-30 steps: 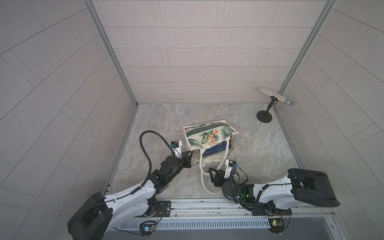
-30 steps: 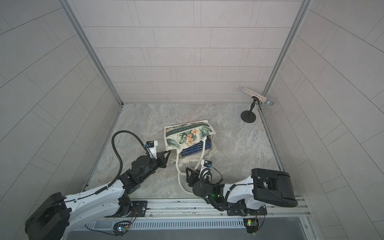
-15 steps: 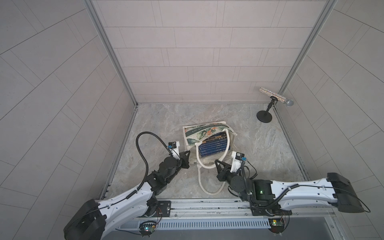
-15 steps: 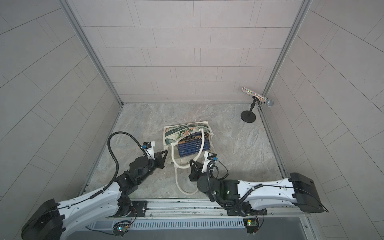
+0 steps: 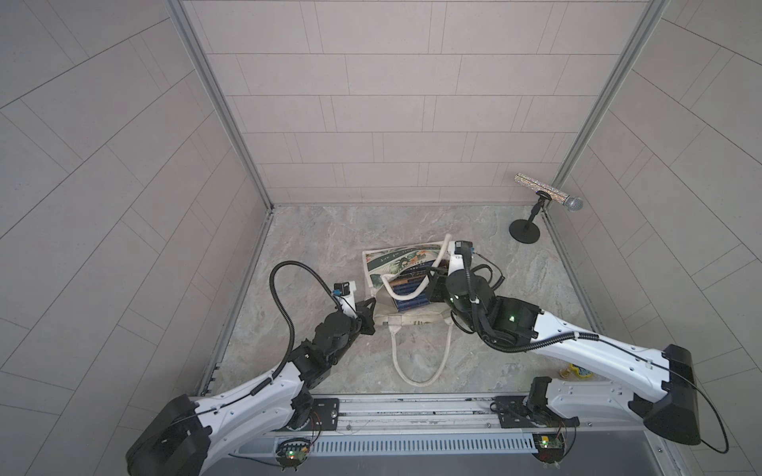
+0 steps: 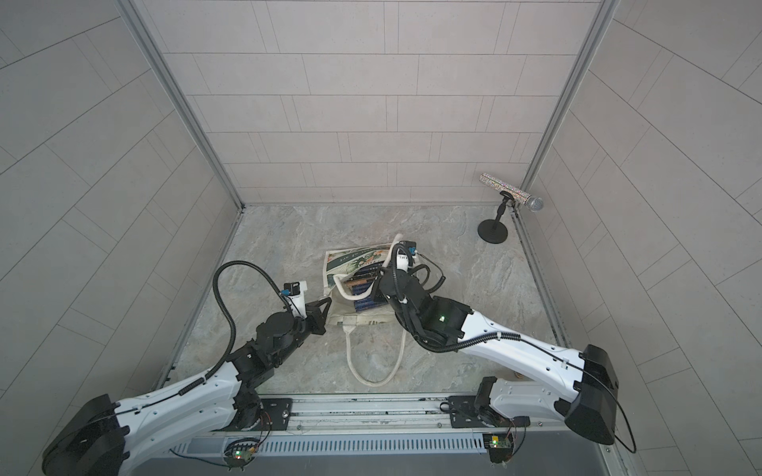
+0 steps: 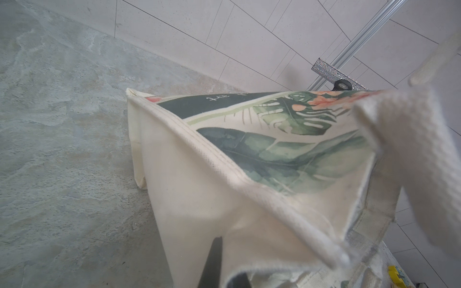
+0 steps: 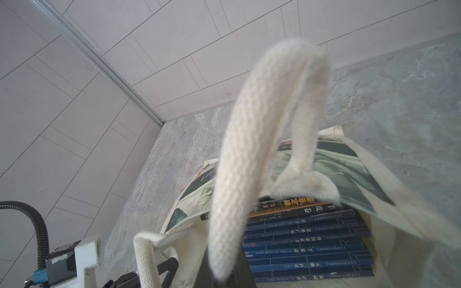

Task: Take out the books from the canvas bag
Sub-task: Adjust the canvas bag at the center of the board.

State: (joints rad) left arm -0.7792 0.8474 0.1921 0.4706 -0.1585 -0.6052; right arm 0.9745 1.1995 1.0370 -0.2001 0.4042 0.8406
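The left hand (image 5: 368,308) is pressed together on the canvas bag (image 5: 381,263) at its mouth edge. The right hand (image 8: 224,275) pinches 1 rope handle (image 8: 249,149), raised above the books (image 8: 309,249) stacked inside.

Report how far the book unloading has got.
Done: the left gripper pinches the rim of the canvas bag, and the right gripper holds one rope handle up, so the mouth gapes. In hand: exposing the books, stacked spines-out inside. Left: every book; none is out yet.
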